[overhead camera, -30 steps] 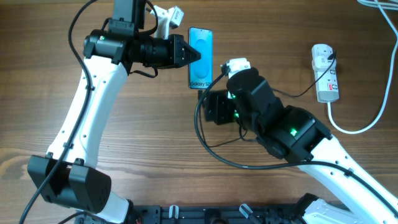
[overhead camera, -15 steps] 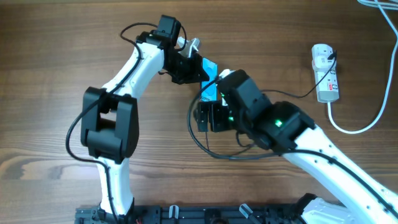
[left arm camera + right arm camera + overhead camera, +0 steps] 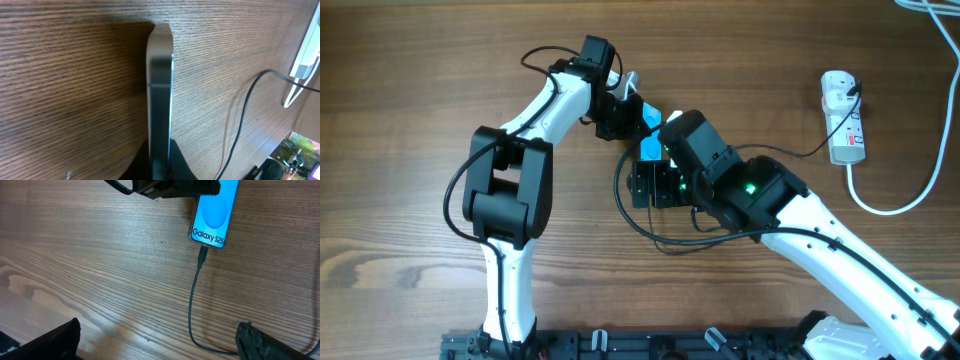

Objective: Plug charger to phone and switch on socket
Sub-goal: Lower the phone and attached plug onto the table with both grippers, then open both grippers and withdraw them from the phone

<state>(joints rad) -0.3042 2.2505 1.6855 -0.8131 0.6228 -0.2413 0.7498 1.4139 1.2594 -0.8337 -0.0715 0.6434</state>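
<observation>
left fingers (image 3: 137, 170): clenched on the phone (image 3: 160, 100), one dark finger on each flat side. This camera sees the phone thin edge first.
right fingers (image 3: 55, 340): spread wide, holding nothing. Bare tabletop (image 3: 100, 270) shows between them.
phone: it is in the grip of the left fingers, near the middle of the tabletop. Its blue screen with the words "Galaxy S25" faces the right wrist camera. From above only a small blue bit shows between the two arms. I cannot tell if it rests on the wood.
charger (image 3: 192, 305): its small dark tip meets the end of the phone just under the words. The thin black cable curves away over the wood.
socket (image 3: 846, 125): the white power strip lies by the right side of the tabletop, well apart from the phone.
white plug block (image 3: 836, 86): sits at the far end of the socket.
thick white lead (image 3: 910, 200): loops beside the socket.
</observation>
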